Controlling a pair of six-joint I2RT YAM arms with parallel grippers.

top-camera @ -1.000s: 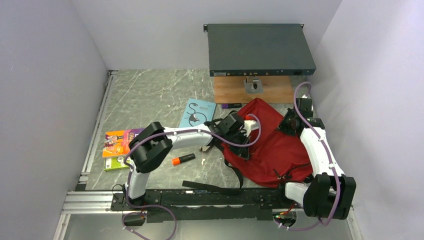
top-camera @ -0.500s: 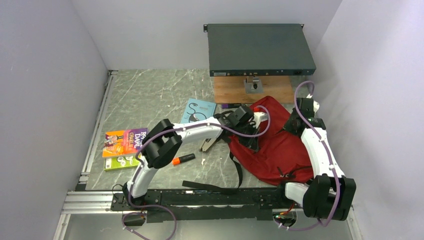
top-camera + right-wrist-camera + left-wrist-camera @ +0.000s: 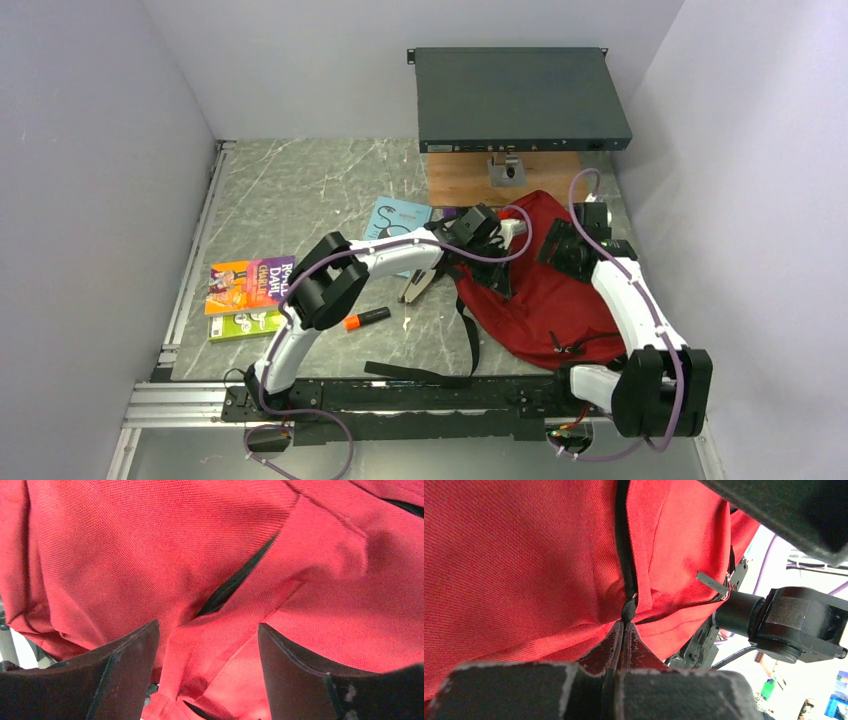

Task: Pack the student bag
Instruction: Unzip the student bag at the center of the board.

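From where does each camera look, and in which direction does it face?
Top external: above and behind the bases, looking down at the table; the left arm and right arm show.
Left wrist: on the left arm, facing the student bag; the left end effector is shut on the zipper pull; the right arm shows beyond.
Right wrist: close over the bag's fabric; the open right end effector shows.
Shared: both wrist views show the bag's black zipper.

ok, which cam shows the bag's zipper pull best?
Left wrist: the small black zipper pull sits centre frame, pinched by the shut left claw against the dark red fabric backpack. Right wrist shows only a stretch of black zipper track; top external hides the pull under the left arm.
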